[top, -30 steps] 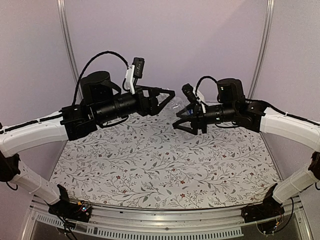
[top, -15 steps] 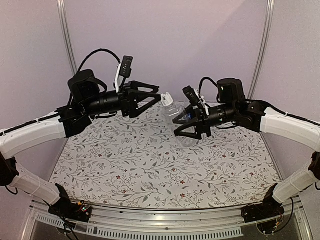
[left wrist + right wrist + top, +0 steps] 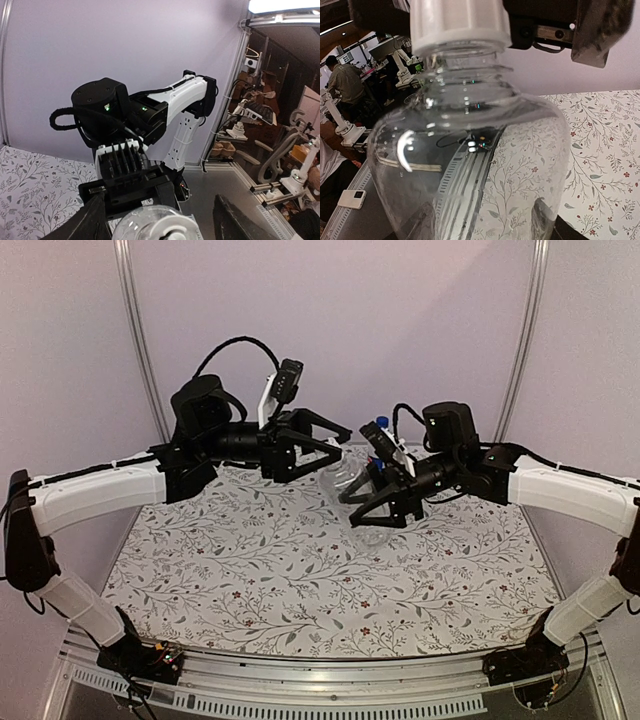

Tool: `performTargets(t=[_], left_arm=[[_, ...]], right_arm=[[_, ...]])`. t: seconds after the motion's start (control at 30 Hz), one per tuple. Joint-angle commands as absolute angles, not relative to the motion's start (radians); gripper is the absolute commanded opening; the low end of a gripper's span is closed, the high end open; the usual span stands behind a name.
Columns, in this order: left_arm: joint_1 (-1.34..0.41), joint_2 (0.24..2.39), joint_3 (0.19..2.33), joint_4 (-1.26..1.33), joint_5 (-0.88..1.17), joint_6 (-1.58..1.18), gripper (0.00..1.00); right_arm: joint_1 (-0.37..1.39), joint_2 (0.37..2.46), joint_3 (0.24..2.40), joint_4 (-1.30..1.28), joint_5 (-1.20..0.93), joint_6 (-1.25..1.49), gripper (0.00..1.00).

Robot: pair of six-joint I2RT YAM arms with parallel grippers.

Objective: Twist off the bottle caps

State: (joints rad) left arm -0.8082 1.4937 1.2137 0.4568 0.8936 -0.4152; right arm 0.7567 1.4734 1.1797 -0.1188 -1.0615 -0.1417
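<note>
The left end effector [image 3: 340, 447] stands open, its two fingers [image 3: 87, 225] on either side of the white cap [image 3: 167, 227], with a gap showing on each side. It straddles the cap but does not grip it. In the left wrist view the cap sits at 6 o'clock, dead centre between the fingers and end-on to the camera, so the approach line and the neck look roughly coaxial.

The cap tops the plain bottle [image 3: 485, 150], a clear, unlabelled one held in the air above the flowered desk [image 3: 300, 580]. The right end effector [image 3: 362, 508] is clamped around its body, partly closed to the bottle's width. In the top view the bottle's long axis runs from about 11 o'clock at the cap to 5 o'clock at the base, so the neck points towards the left arm.

Judging from this, the left arm is the one placed for the twist. It needs to close squarely on the cap and turn about that tilted axis while the right arm braces. A closure off the axis could slip on the cap.
</note>
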Motion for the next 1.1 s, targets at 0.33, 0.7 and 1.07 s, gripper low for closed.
performTargets(t=[0.33,0.7,1.07], left_arm=[[-0.815,1.525,1.233,0.535,0.981,-0.424,0.54],[-0.815,1.5,1.224,0.502,0.91,-0.417,0.29],[-0.975,1.39,1.278,0.084,-0.032,-0.516,0.01]], right_arm=[[0.753,1.48,1.196,-0.086,-1.1,-0.124,0.62],[0.753,1.471,1.187,-0.079,-1.016,-0.113,0.61],[0.753,1.422,1.174,-0.101,-0.563,-0.101,0.6]])
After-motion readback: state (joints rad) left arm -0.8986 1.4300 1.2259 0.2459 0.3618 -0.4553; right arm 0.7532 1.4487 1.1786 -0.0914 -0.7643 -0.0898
